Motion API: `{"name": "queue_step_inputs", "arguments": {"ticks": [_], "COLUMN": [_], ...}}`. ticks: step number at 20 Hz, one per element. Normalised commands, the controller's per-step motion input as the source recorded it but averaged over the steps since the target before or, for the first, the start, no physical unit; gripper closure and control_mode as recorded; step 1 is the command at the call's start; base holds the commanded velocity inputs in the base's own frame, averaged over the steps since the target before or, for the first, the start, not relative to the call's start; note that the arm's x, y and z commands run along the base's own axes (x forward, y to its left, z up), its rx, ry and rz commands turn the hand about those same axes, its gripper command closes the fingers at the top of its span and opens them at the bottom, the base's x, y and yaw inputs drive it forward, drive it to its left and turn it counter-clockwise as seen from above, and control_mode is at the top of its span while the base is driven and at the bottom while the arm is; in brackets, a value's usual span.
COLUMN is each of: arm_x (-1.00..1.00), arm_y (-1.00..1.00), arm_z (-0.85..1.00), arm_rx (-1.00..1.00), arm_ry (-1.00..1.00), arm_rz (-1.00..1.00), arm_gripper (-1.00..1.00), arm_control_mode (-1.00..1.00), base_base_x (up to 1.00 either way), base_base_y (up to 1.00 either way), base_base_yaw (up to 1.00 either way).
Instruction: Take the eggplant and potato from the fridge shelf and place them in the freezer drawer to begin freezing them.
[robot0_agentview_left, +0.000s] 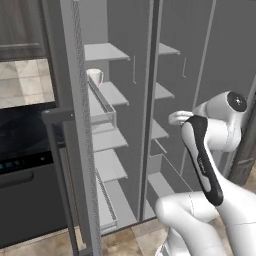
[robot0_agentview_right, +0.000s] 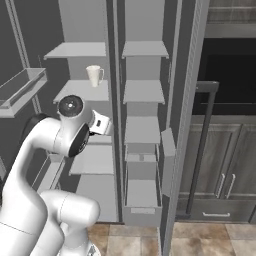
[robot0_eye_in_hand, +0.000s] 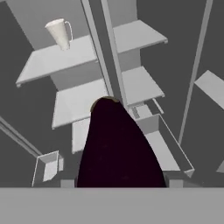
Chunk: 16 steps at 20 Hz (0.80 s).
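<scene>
White arm bent, tool (robot0_eye_in_hand: 118, 186) gripping eggplant (robot0_eye_in_hand: 119, 148).

Dim flat rendering, soft, slightly blurry

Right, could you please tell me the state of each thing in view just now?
Gripper: shut on the eggplant.
Eggplant: held in the air, off the shelves.
Cup: upright on a shelf.
Fridge door: open.
Drawer: pulled out, nothing visible inside.
</scene>
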Motion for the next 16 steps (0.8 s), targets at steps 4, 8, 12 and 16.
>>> {"name": "queue_step_inputs", "arguments": {"ticks": [4,8,12,16], "arm_x": [0.15,0.26,0.22,0.09], "arm_y": [-0.04,-0.02,-0.05,-0.19], "arm_z": [-0.46,-0.53,-0.49,-0.48], "arm_rx": [0.0,0.0,0.0,0.0], "arm_ry": [0.16,0.2,0.17,0.12], "arm_rz": [-0.12,-0.1,-0.08,-0.06], "arm_gripper": [1.0,1.0,1.0,1.0], "arm_control_mode": [-1.0,-1.0,-1.0,-1.0], "base_base_x": [0.0,0.0,0.0,0.0], "base_base_y": [0.0,0.0,0.0,0.0], "base_base_yaw": [0.0,0.0,0.0,0.0]}}
